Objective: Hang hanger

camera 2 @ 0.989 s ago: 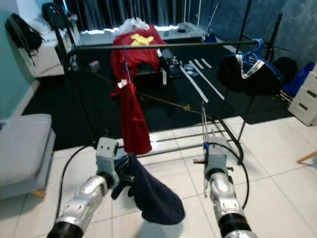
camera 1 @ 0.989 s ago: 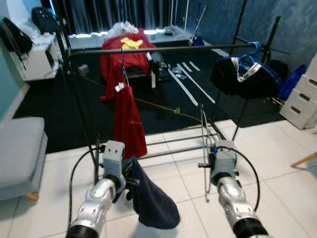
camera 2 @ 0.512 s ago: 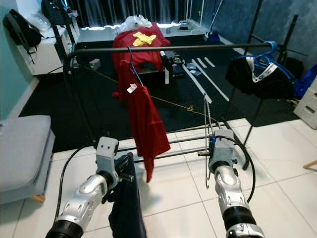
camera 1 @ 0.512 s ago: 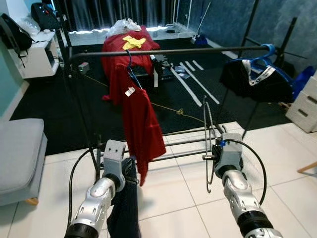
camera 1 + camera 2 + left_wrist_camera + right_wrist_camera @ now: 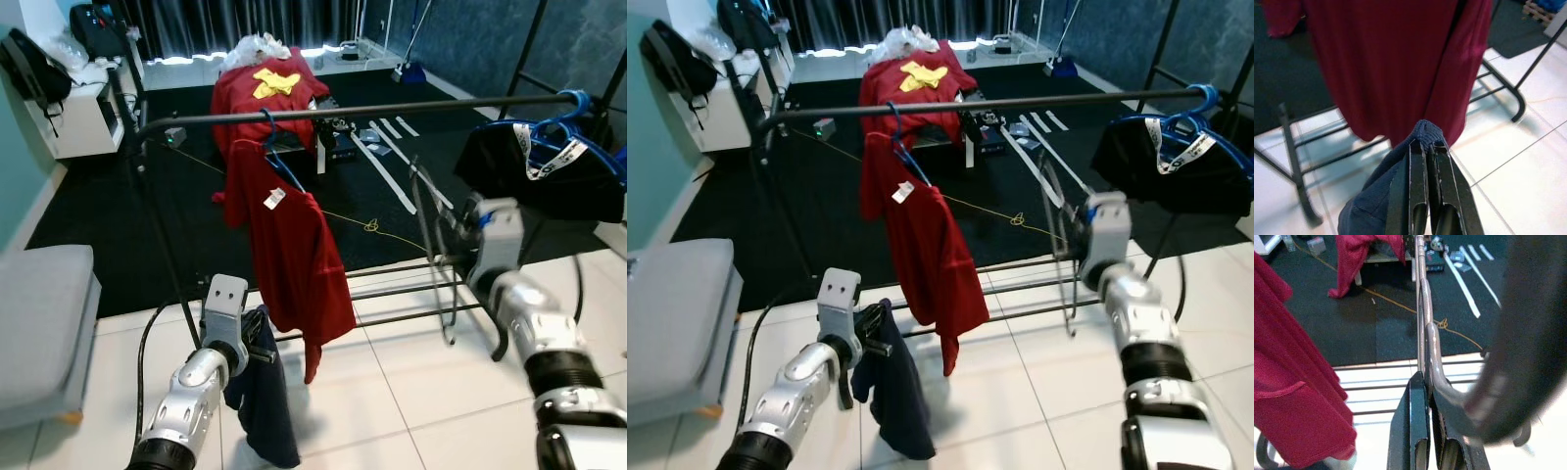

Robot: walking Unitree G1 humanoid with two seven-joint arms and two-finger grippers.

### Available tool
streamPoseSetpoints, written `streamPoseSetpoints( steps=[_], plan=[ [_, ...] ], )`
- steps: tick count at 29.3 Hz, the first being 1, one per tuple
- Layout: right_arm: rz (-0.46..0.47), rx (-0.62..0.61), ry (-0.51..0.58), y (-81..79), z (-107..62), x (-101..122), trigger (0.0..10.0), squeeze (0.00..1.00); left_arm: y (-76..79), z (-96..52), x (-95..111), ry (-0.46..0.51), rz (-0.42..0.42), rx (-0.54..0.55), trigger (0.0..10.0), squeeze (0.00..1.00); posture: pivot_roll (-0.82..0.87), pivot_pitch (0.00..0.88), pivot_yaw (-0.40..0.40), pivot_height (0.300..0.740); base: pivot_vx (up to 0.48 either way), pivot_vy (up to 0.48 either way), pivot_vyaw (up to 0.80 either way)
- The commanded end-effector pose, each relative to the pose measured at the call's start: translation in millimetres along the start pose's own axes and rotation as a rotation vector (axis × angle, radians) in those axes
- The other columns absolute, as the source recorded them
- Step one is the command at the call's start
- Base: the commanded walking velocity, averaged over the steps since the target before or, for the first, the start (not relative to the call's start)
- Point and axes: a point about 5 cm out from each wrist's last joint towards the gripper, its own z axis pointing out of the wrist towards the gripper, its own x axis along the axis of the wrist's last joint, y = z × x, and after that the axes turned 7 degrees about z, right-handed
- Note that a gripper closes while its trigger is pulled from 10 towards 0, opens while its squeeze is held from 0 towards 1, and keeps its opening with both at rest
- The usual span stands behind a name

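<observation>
The right hand point(image 5: 1429, 382) is holding a wire hanger point(image 5: 431, 245), its fingers closed tight on the metal, up at the right of the scene, just near of the rail point(image 5: 392, 106) and below it, with the hanger standing upright. The left hand point(image 5: 1427, 149) is sitting low at the near left, fingers pinched together on a navy cloth point(image 5: 263, 401) that is drooping toward the tiled floor point(image 5: 411, 392). A red garment point(image 5: 294, 255) is hanging from the rail on a blue hanger point(image 5: 279, 157), just beyond the left hand, its hem close to the navy cloth. Further right, a black garment point(image 5: 549, 176) is hanging on another blue hanger point(image 5: 1200, 103) at the rail's right end. More red cloth point(image 5: 260, 93) is lying draped over something on the dark carpet further back.
</observation>
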Motion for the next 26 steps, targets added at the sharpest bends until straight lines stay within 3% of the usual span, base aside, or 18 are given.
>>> streamPoseSetpoints(
  steps=[1, 9, 19, 26],
  plan=[
    [0.002, 0.035, -0.002, -4.9, 1.8, 6, 10.0, 0.00, -2.9, -1.3, 0, 0.002, 0.006, 0.004, 10.0, 0.00, -0.02, 0.026, 0.003, 0.740, 0.330, 0.000, 0.00],
    [-0.076, 0.098, 0.017, -5.2, 0.9, 37, 10.0, 0.00, -4.1, -2.6, -1, -0.002, 0.011, -0.001, 10.0, 0.00, -0.02, 0.032, 0.005, 0.740, 0.327, 0.000, 0.00],
    [-0.166, 0.088, 0.064, -12.2, -1.3, 57, 10.0, 0.00, -4.3, -2.7, -2, -0.006, 0.015, -0.003, 10.0, 0.00, -0.02, 0.036, 0.006, 0.740, 0.326, 0.000, 0.00],
    [-0.175, 0.063, 0.155, -19.3, -2.3, 71, 10.0, 0.00, -6.0, -3.3, -3, -0.019, 0.011, 0.017, 10.0, 0.00, -0.02, 0.042, 0.010, 0.740, 0.034, 0.000, 0.00]
  ],
)
